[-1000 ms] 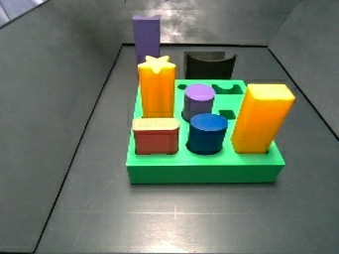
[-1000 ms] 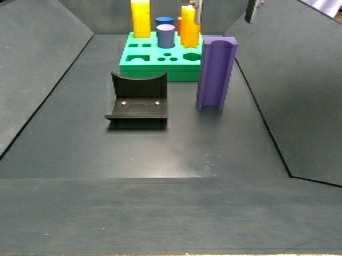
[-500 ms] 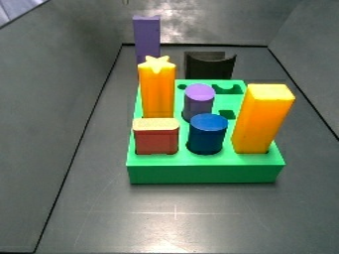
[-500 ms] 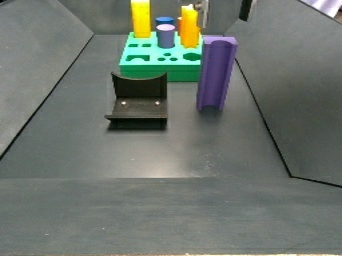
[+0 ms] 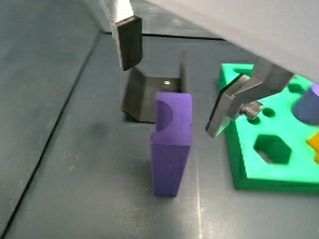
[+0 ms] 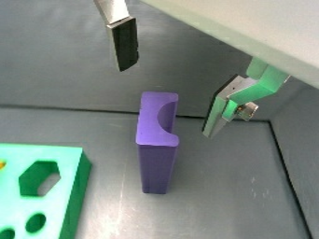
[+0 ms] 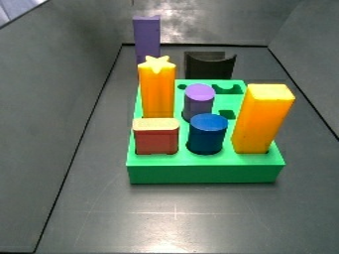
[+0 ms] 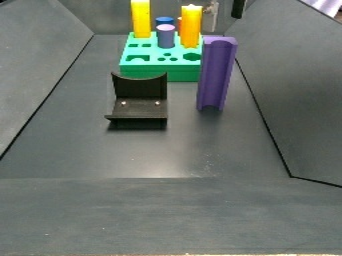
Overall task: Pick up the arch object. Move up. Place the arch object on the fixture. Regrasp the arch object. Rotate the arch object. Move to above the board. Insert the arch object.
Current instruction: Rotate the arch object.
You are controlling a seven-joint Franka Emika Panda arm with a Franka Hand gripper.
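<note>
In both wrist views we saw the gripper above the arch object, its jaws spread wide, holding nothing. In both side views the matte purple arch object stood upright on the floor beside the black fixture, near the glossy green board. We read no writing.

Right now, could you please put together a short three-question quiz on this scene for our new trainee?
1. True or false: the arch object stands upright on the floor, untouched.
2. The gripper hangs above the arch object with its jaws: A) shut on it, B) open, C) shut on nothing.
3. Fill in: the fixture stands on the floor between the arch object and the ____.

Key: 1 true; 2 B; 3 left wall, in a side view; the board lies behind.
</note>
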